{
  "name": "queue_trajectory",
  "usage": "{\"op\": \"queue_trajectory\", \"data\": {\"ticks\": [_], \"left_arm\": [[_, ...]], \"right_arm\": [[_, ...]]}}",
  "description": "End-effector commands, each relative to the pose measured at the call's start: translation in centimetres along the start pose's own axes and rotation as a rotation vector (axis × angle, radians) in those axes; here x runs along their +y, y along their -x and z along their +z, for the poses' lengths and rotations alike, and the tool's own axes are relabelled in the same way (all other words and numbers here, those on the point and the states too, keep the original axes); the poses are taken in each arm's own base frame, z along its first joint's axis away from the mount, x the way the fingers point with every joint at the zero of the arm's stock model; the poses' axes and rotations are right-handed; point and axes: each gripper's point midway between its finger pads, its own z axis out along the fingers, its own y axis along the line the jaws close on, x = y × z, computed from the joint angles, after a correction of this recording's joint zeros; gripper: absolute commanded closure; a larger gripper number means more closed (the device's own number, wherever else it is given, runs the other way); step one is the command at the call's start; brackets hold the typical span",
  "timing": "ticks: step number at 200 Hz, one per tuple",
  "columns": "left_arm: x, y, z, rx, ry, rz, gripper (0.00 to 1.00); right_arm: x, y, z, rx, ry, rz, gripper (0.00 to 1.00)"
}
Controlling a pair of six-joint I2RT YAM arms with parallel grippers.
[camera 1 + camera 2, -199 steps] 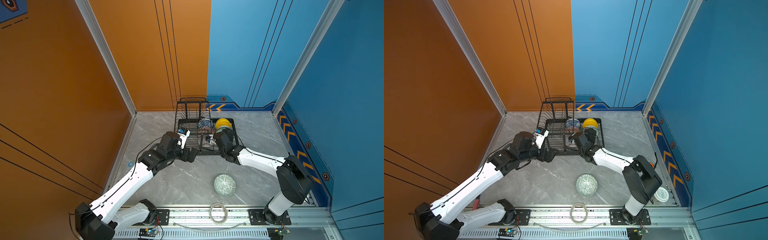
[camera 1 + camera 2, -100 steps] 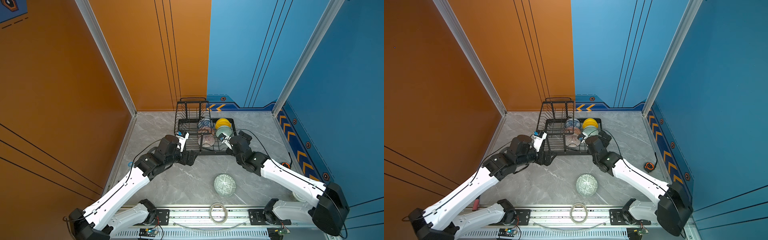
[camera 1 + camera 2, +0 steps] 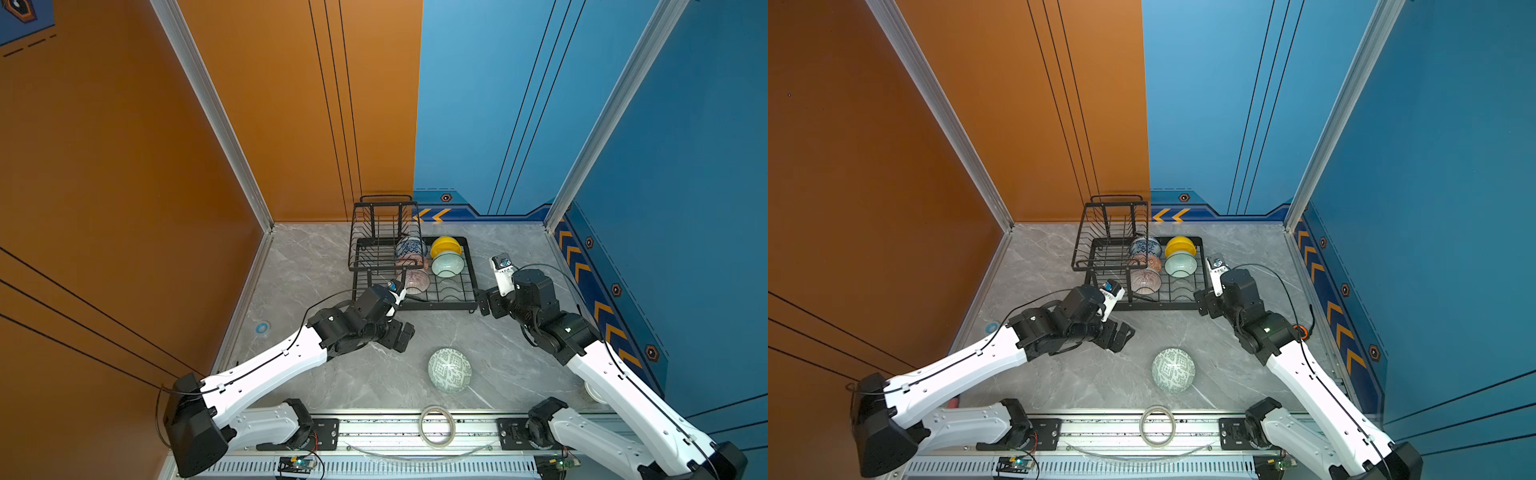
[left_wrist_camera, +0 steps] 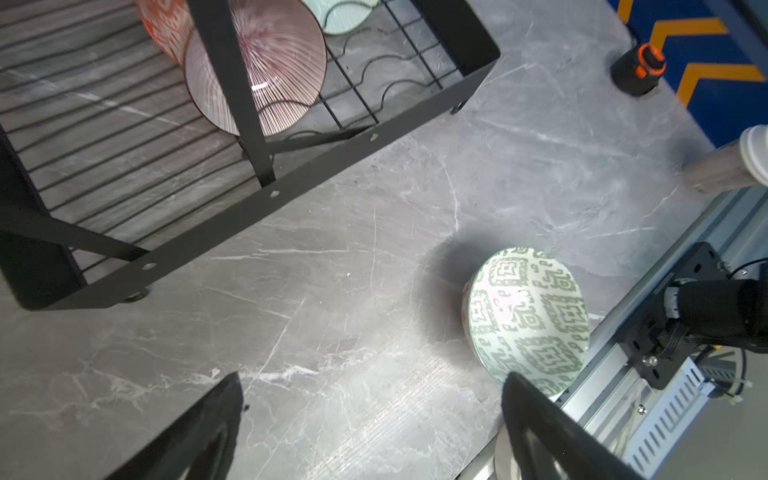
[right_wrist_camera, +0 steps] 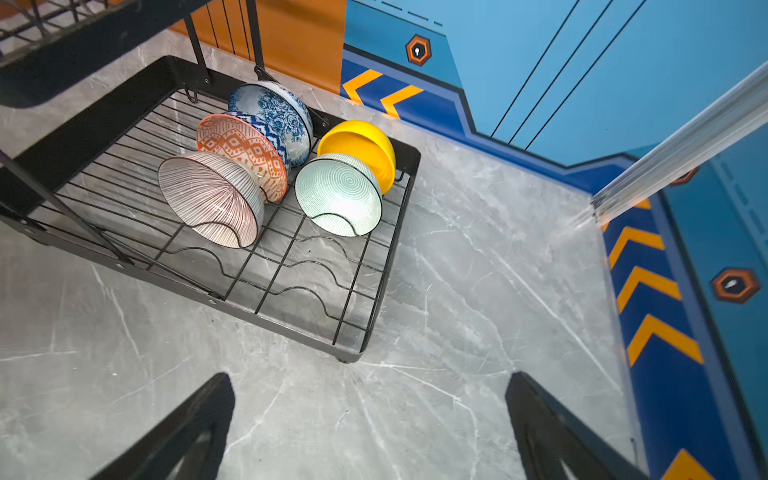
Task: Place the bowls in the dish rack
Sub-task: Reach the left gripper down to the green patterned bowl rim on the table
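Bowl point(image 3: 449, 370), round, maze-patterned, rests on veined grey tabletop point(image 3: 498, 353).

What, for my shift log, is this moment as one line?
dish rack: five bowls racked | table: maze-patterned bowl loose | left hand: open, empty | right hand: open, empty

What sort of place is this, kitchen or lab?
Likely a robot test cell, not a kitchen: orange panel wall, blue panel wall, aluminium mounting rail, dish rack on a tabletop.
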Motion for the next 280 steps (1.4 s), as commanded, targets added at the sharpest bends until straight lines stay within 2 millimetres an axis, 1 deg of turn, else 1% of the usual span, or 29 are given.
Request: {"op": "queue_trajectory", "data": {"ticks": [1, 12, 14, 17, 57, 83, 132, 167, 210, 240, 280], "left_arm": [[-0.3, -0.6, 0.9, 0.057, 0.018, 0.032, 0.02], [-0.6, -1.4, 1.8, 0.096, 0.011, 0.037, 0.02], [-1.0, -0.6, 1.6, 0.081, 0.001, 0.039, 0.02], [-1.3, -0.4, 1.6, 0.082, -0.005, 0.042, 0.02], [-3.0, -1.1, 4.3, 0.159, -0.047, 0.072, 0.02], [-4.6, -0.9, 5.7, 0.167, -0.11, 0.072, 0.02], [-6.9, -2.1, 8.1, 0.233, -0.171, 0.094, 0.02], [-8.3, -2.7, 9.2, 0.264, -0.198, 0.112, 0.02], [-9.4, -3.4, 10.9, 0.293, -0.217, 0.1, 0.02], [-9.5, -3.9, 11.8, 0.313, -0.207, 0.084, 0.02], [-9.5, -4.1, 12.5, 0.326, -0.193, 0.078, 0.01]], "right_arm": [[1.3, -1.0, 0.0, 0.079, 0.114, 0.127, 0.0], [1.2, -1.2, 0.3, 0.107, 0.123, 0.141, 0.0], [1.3, -1.2, 0.4, 0.111, 0.125, 0.143, 0.0], [1.3, -1.3, 0.5, 0.12, 0.128, 0.144, 0.0], [1.8, -1.4, 1.6, 0.183, 0.159, 0.146, 0.0], [1.9, -1.4, 2.1, 0.197, 0.16, 0.138, 0.0], [1.9, -1.5, 2.4, 0.205, 0.156, 0.125, 0.0], [1.8, -1.8, 2.4, 0.211, 0.154, 0.126, 0.0], [1.8, -2.1, 2.5, 0.216, 0.154, 0.119, 0.0], [1.7, -2.2, 2.3, 0.213, 0.152, 0.116, 0.0], [1.7, -2.3, 2.2, 0.209, 0.151, 0.117, 0.0]]}}
